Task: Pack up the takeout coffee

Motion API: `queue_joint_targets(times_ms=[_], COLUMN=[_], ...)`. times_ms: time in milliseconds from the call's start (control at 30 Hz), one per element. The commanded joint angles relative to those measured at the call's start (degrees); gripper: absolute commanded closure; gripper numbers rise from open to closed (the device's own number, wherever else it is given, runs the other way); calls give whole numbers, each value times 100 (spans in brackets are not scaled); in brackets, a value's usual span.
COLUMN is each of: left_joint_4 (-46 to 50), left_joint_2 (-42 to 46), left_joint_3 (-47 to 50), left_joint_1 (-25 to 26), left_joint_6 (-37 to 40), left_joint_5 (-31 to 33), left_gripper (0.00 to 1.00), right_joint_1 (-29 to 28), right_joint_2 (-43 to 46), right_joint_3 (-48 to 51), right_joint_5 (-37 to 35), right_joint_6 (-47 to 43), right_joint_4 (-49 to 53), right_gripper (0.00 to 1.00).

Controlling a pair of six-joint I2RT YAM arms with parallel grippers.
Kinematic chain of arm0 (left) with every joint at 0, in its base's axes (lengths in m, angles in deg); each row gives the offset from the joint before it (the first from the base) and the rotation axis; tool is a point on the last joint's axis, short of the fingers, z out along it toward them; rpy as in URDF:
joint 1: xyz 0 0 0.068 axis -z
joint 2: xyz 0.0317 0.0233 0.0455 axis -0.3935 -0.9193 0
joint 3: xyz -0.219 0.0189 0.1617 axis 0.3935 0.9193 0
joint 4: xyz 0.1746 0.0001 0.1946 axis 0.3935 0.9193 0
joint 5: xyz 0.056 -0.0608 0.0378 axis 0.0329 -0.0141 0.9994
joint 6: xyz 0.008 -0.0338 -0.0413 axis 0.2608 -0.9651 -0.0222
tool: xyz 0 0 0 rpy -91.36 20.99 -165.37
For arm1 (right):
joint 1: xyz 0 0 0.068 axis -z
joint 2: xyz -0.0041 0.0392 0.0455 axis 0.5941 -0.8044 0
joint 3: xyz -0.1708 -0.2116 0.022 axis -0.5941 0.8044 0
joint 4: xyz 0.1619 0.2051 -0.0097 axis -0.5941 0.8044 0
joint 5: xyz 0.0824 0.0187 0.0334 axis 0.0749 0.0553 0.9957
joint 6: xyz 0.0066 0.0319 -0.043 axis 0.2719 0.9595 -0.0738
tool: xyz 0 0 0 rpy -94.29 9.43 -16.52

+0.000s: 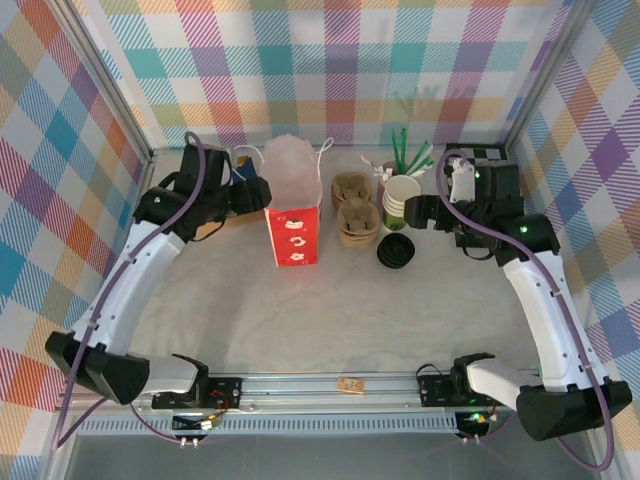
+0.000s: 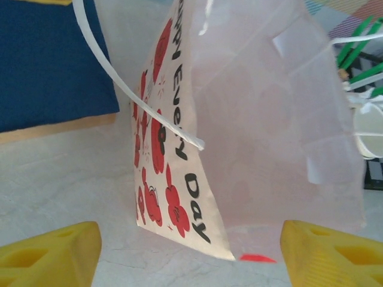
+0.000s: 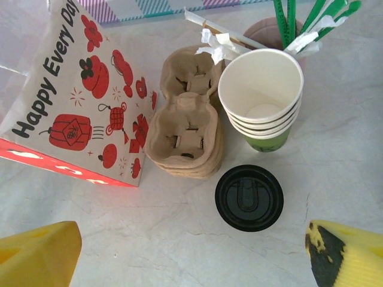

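Note:
The takeout coffee is out of view. A red-and-white paper bag (image 1: 293, 228) printed "Happy Every Day" stands upright at mid table. Its frosted side (image 2: 257, 119) and white handle face my left gripper (image 2: 190, 242). That gripper is open, high over the table at the bag's left side (image 1: 255, 192), with the bag's bottom corner ahead of its yellow fingers (image 2: 54, 254). My right gripper (image 3: 191, 239) is open and holds nothing. It hovers by the cups (image 1: 420, 212) and looks down on the bag (image 3: 78, 101).
A stack of lidless green-and-cream cups (image 3: 262, 95) (image 1: 400, 200) stands right of the brown pulp carriers (image 3: 185, 128) (image 1: 353, 212). A loose black lid (image 3: 249, 197) (image 1: 395, 252) lies in front of them. Green straws in a cup (image 3: 299, 24) stand behind. A blue box (image 2: 48, 60) sits left of the bag.

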State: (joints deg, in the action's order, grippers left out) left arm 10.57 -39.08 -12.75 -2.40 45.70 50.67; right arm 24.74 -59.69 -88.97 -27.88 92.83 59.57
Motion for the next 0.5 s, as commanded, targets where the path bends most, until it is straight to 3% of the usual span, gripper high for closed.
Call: queue_joint_targets(times_ms=[0, 467], left_joint_4=[141, 165], left_joint_2=[-117, -890], left_joint_3=[-223, -713], left_joint_1=[6, 6], left_joint_6=[-78, -108], left_joint_5=[81, 181], left_gripper=[26, 38], right_joint_1=[-106, -412], right_joint_2=[-226, -1180], right_joint_3=[-402, -1306], right_joint_5=[81, -678], right_joint_6=[-264, -670], right_joint_4=[556, 1096], right_gripper=[7, 15])
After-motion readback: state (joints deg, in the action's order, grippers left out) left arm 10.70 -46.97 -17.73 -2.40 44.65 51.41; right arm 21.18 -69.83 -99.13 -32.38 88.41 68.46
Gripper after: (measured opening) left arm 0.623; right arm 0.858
